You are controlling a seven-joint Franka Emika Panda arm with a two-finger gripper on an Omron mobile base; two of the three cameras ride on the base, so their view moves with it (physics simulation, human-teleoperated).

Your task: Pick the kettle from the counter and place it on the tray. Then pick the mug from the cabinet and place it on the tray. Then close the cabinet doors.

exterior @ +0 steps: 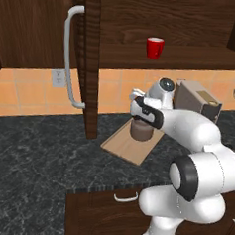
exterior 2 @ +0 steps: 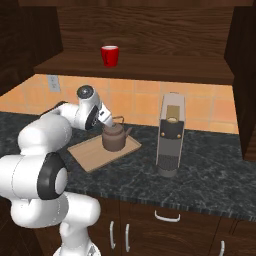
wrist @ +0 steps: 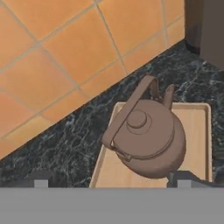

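The cabinet (exterior 2: 145,30) hangs above your gripper (wrist: 109,183) with its doors (exterior: 86,52) swung open. You will find them stiff and light on their hinges; judging by the door on the left, its long white bar handle (exterior: 70,56) is the obvious place to push or hook.

The tray (wrist: 194,131) lies flat on the counter (exterior 2: 210,170) directly under your gripper. It is a rigid wooden board and it should not shift under a small load.

The kettle (wrist: 146,138) sits upright on the tray, just ahead of your spread fingers and between them; nothing is pinched. It looks like hard, smooth metal with some weight, so the round body is likely to slip. Its thin arched handle is the better hold if you ever need to move it again.

The mug (exterior 2: 110,55) stands on the cabinet shelf, well above your gripper and a little further back. It is small, light, rigid and probably brittle, with a glossy wall. You are best to close across the rim or the body, squarely and gently, rather than chase the little side handle.
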